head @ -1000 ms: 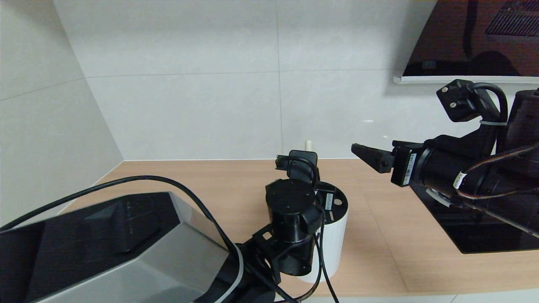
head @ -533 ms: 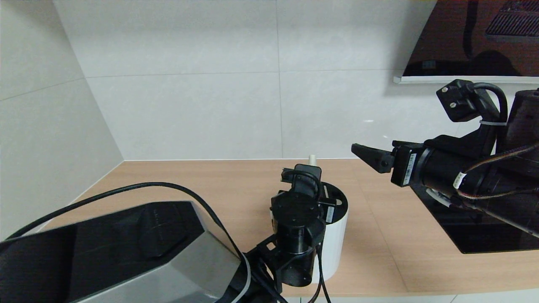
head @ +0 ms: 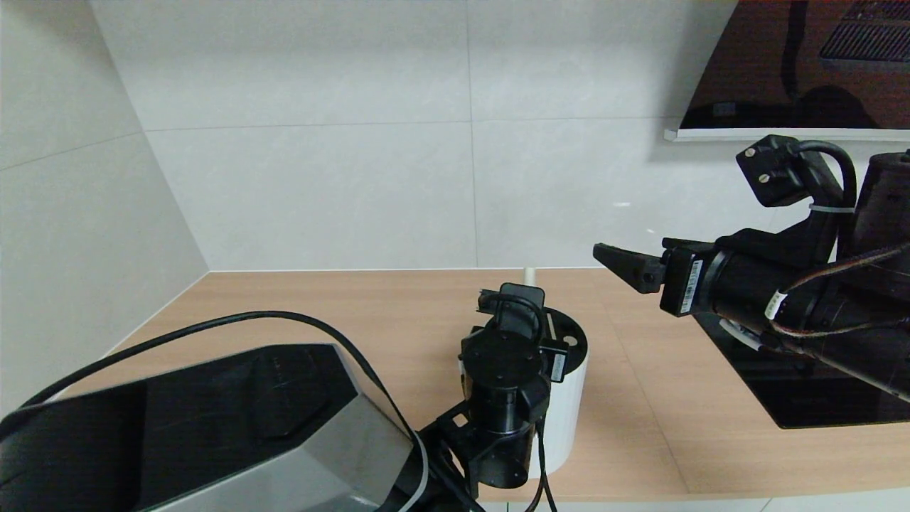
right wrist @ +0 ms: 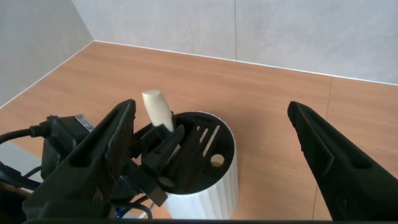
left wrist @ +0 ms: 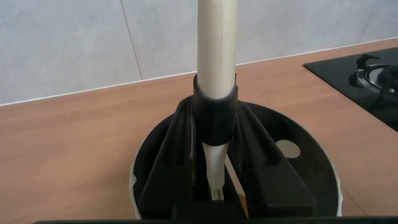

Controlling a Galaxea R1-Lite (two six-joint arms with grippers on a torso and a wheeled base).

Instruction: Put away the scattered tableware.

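Your left gripper (left wrist: 214,112) pinches the cream-handled utensil (left wrist: 216,37) with its lower end at the white holder's (head: 569,412) slots, so a crooked drop could jam it or tip the white holder; farther off, your right gripper (head: 625,264) hangs spread wide.

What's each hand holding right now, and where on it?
The left hand grips the cream-handled utensil by the lower end of its handle, upright at the white holder. The right hand is open and empty.

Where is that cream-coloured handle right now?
The cream handle stands upright in the left gripper, its lower end inside the slotted top of the white holder, near the front edge of the wooden counter in the head view.
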